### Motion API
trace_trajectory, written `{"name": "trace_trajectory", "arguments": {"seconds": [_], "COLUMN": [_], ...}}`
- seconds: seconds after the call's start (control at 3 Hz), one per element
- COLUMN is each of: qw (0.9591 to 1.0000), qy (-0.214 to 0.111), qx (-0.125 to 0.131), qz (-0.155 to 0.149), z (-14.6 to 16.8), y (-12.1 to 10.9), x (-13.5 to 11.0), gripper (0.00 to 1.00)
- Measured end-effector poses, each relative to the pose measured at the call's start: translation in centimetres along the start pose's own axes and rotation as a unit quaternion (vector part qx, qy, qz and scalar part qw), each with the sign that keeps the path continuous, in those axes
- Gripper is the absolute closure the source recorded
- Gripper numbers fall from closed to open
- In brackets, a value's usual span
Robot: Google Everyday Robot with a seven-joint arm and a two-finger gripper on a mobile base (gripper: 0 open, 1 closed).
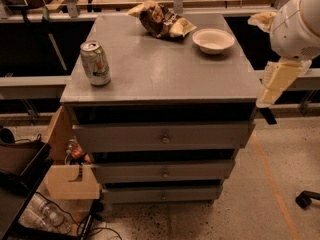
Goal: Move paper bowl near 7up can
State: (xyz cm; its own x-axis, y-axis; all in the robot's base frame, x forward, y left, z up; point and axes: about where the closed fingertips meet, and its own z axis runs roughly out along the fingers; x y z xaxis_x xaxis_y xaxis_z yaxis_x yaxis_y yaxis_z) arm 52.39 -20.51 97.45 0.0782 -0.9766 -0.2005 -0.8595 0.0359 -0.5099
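Note:
The paper bowl (213, 40) is small, white and shallow, and sits upright at the far right of the grey cabinet top (165, 69). The 7up can (96, 63) is silver-white with green and red markings and stands upright near the top's left front. The two are far apart, on opposite sides. My gripper (272, 89) is cream-coloured and hangs from the white arm off the cabinet's right edge. It is in front of and to the right of the bowl, touching nothing and holding nothing that I can see.
A crumpled brown and yellow snack bag (161, 19) lies at the back of the top, just left of the bowl. Grey drawers (162, 136) are below, a cardboard box (70, 176) is at lower left, and benches stand behind.

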Motion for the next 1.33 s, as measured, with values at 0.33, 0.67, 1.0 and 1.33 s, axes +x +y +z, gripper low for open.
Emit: {"name": "trace_trajectory", "arguments": {"seconds": [0.33,0.67,1.0,1.33], "qw": [0.9982,0.9937,0.9937,0.9910], "qy": [-0.006,-0.011,-0.012,-0.020], "qx": [0.057,0.108,0.108,0.129], "qz": [-0.019,-0.026,-0.026,-0.028], "z": [1.7,3.2,3.2,3.8], "y": [-3.0,-6.2,-6.2,-6.7], "x": [-0.8,-1.9,-1.9,-2.1], "gripper": [0.00,0.00,0.00,0.00]}}
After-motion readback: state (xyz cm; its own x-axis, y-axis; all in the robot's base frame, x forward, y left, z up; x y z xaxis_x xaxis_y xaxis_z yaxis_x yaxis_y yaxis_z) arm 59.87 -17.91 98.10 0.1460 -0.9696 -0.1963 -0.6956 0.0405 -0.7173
